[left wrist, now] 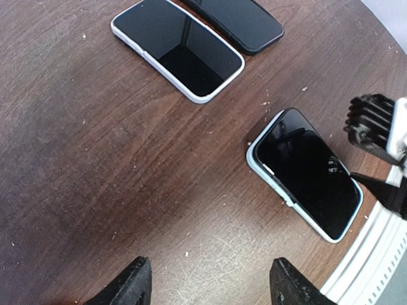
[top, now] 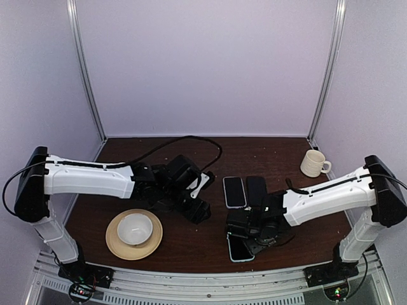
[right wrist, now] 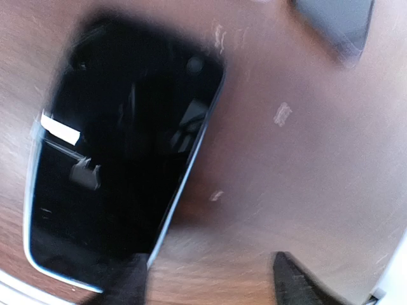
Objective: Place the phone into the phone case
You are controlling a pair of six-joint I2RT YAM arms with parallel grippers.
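Observation:
The phone (top: 256,189) is a glossy black slab lying in the phone case, not fully seated; it also shows in both wrist views. The phone case (top: 240,249) lies near the table's front edge, with light-blue edges, and shows in both wrist views (left wrist: 308,171) (right wrist: 121,152). My right gripper (top: 255,232) (right wrist: 210,286) is open just above the case, and its left finger (right wrist: 124,283) overlaps the case's near corner. My left gripper (top: 197,210) (left wrist: 206,286) is open and empty over bare wood, left of the case.
A phone with a light rim (top: 234,192) (left wrist: 178,47) lies beside an all-black one at mid-table. A white bowl (top: 134,227) sits on a tan plate (top: 114,246) at front left. A cream mug (top: 313,163) stands at back right. A metal rail (left wrist: 375,254) runs along the front edge.

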